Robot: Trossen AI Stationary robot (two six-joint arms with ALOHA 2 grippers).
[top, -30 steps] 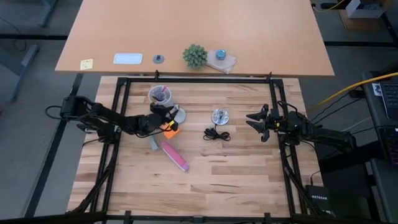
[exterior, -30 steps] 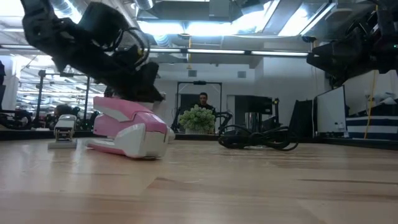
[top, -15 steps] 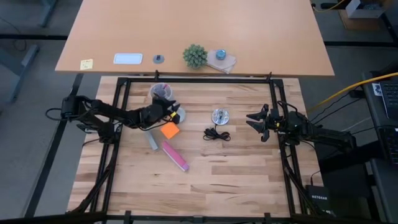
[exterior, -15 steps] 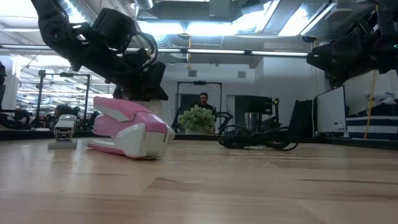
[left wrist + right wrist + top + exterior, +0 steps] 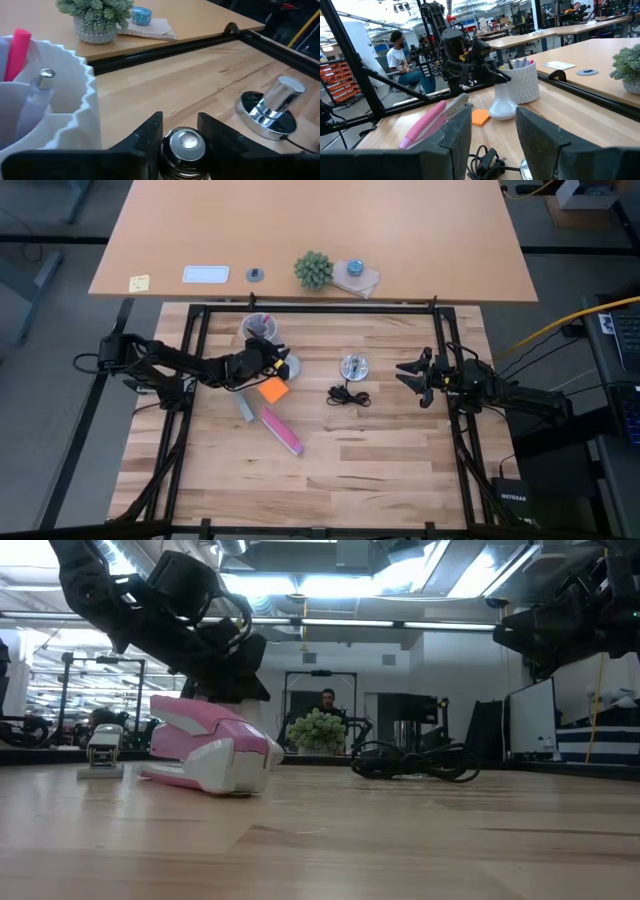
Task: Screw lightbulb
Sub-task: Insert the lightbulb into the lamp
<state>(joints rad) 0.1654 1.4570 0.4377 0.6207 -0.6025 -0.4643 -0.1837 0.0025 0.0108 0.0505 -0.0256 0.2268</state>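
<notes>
The lightbulb (image 5: 291,365) lies beside the white cup with pens (image 5: 258,330). Its round white top (image 5: 502,108) rests on the table and its greyish screw base (image 5: 185,146) faces back into my left gripper. My left gripper (image 5: 279,363) reaches in from the table's left and is closed about that base; it also shows in the low view (image 5: 232,680). The shiny metal socket (image 5: 352,366) with its black cord (image 5: 348,395) stands to the right. My right gripper (image 5: 408,375) waits open and empty near the table's right rail. My left gripper has the bulb's screw base (image 5: 172,150) between its two fingers (image 5: 150,136), one on each side. The fingers slant down from the table's left and lie along the bulb. The bulb's round top rests on the table with the base tilted up toward the gripper.
An orange pad (image 5: 273,389), a grey piece (image 5: 246,410) and a pink stapler (image 5: 282,430) lie just near of the left gripper. A black frame rail (image 5: 320,308) borders the work area. A potted plant (image 5: 313,269) stands on the far table. People sit in the room behind.
My left gripper has gone from above the orange pad toward the table's far edge and a little right, to the lightbulb beside the cup, and has then stayed there. The bulb has not moved.
</notes>
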